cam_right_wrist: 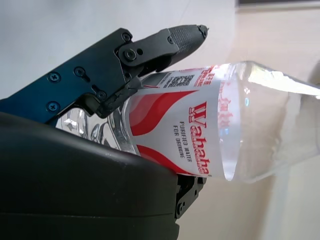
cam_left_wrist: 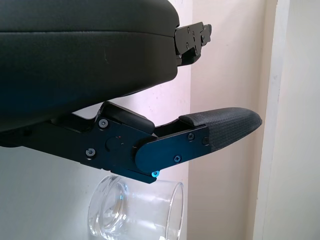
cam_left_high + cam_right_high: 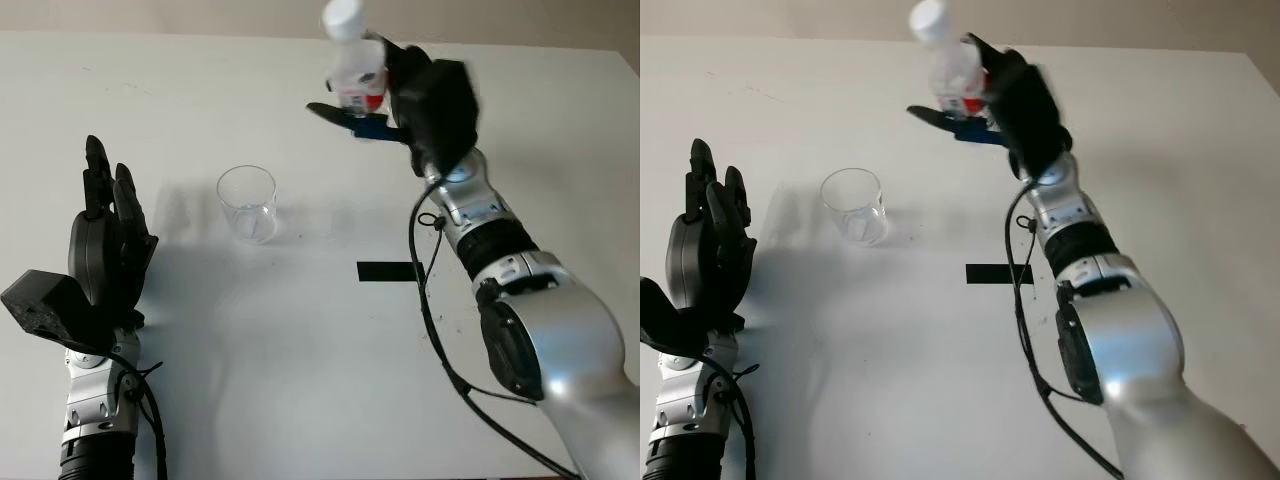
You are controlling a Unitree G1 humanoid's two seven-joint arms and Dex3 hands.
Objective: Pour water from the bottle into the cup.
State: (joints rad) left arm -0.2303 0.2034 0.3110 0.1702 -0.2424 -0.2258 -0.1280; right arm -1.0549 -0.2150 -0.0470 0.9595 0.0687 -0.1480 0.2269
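A clear plastic bottle [image 3: 355,60] with a red and white label and a white cap is held up in the air at the back of the table, roughly upright. My right hand [image 3: 385,105] is shut on the bottle [image 1: 200,135], fingers wrapped round the label. A clear empty cup [image 3: 248,203] stands upright on the white table, left of and nearer than the bottle. My left hand [image 3: 105,225] is open at the front left, well left of the cup [image 2: 137,212].
A black strip of tape [image 3: 385,271] lies on the white table [image 3: 300,380] right of the cup. The table's far edge meets a beige wall. A black cable hangs along my right forearm [image 3: 480,230].
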